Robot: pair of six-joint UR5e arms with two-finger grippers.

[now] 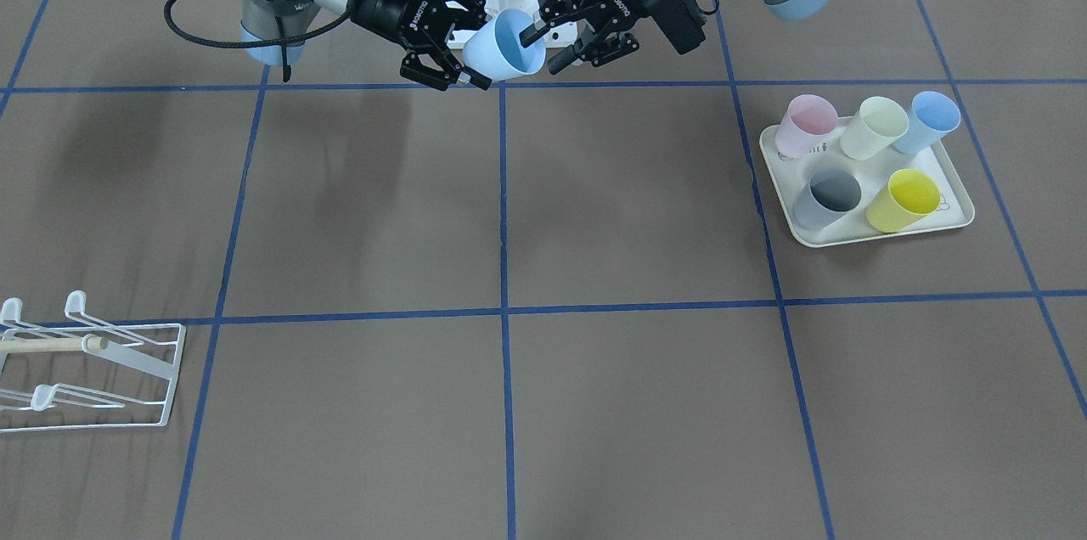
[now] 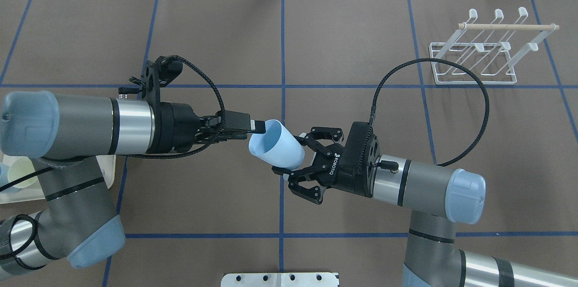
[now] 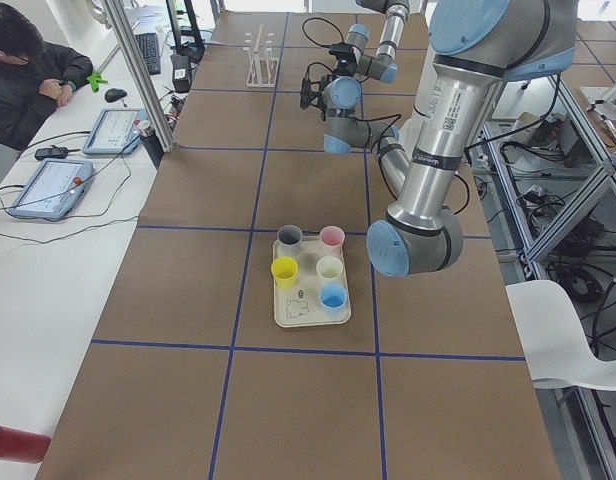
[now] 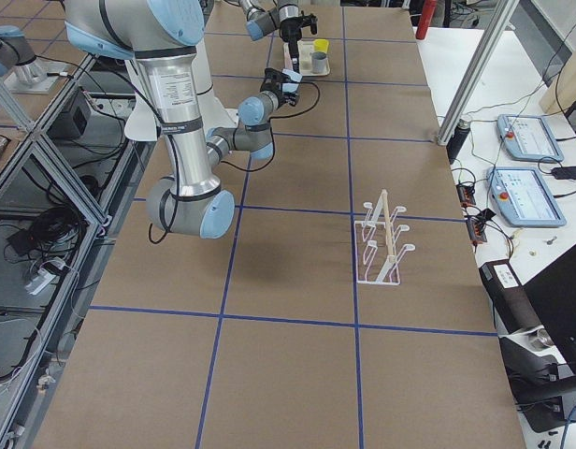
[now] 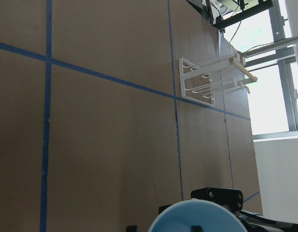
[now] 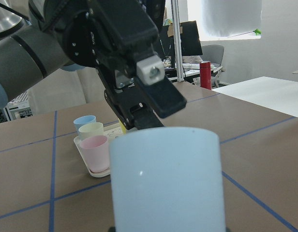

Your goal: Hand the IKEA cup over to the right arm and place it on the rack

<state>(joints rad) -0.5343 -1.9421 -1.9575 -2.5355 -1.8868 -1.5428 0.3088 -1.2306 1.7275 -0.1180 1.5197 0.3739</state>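
A light-blue IKEA cup (image 2: 276, 146) hangs in the air above the table's middle, tilted on its side; it also shows in the front view (image 1: 506, 46). My left gripper (image 2: 258, 127) is letting go of the cup's rim, one finger inside the mouth. The right arm (image 2: 420, 185), with the long black cable loop, has its gripper (image 2: 292, 154) closed on the cup's base. In the right wrist view the cup (image 6: 166, 179) fills the lower centre, with the left gripper (image 6: 149, 99) behind it. The white wire rack (image 2: 478, 52) with a wooden rod stands at the far right, holding nothing.
A cream tray (image 1: 815, 241) holds several cups: pink, cream, blue, grey and yellow. It sits on my left side and shows partly under the left arm in the overhead view (image 2: 106, 174). An operator (image 3: 28, 70) sits at a side desk with tablets.
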